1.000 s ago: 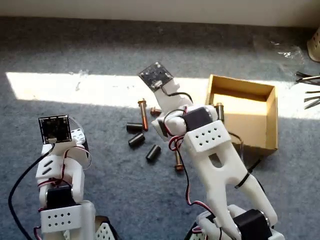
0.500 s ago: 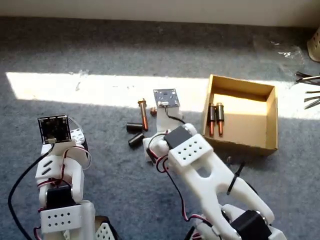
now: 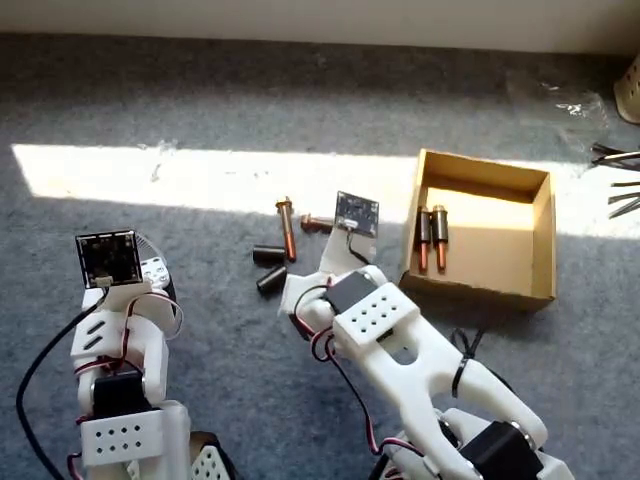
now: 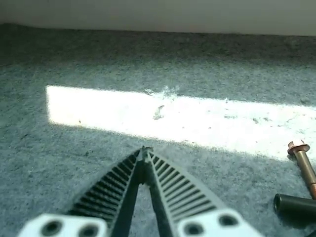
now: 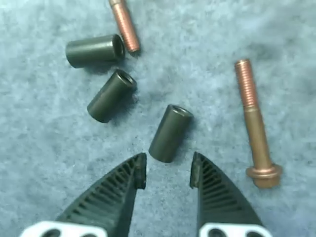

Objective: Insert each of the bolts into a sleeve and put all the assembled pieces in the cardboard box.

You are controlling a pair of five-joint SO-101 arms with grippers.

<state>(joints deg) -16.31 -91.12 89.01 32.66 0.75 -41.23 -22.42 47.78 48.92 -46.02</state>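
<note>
Right tool [image 5: 168, 169] is where my attention goes: I hold it partly open and empty, low over the counter [image 5: 44, 148], with a jaw on either side of the near end of a dark sleeve [image 5: 170, 133] and neither one touching it. I judge the step in hand to be picking up this sleeve so that a bolt can go into it. The sleeve lies at a slant to my jaws, so I would turn the wrist until they close square across its barrel, and reach further along so that they meet it at mid-length rather than at the rim. It is round and smooth and would likely roll or squirt out under a hard pinch, so a slow, even squeeze suits it, and the open bore should stay clear of the jaws. A copper bolt [image 5: 254, 123] lies just beside it, head toward me, and I should not knock it on the way in. Two more sleeves [image 5: 111, 95] and a second bolt [image 5: 124, 27] lie beyond. My left tool [image 4: 144, 160] is closed tip to tip with nothing in it, over bare counter. The cardboard box [image 3: 545, 235] stands near the loose parts with two finished pieces [image 3: 431, 235] lying side by side inside.
</note>
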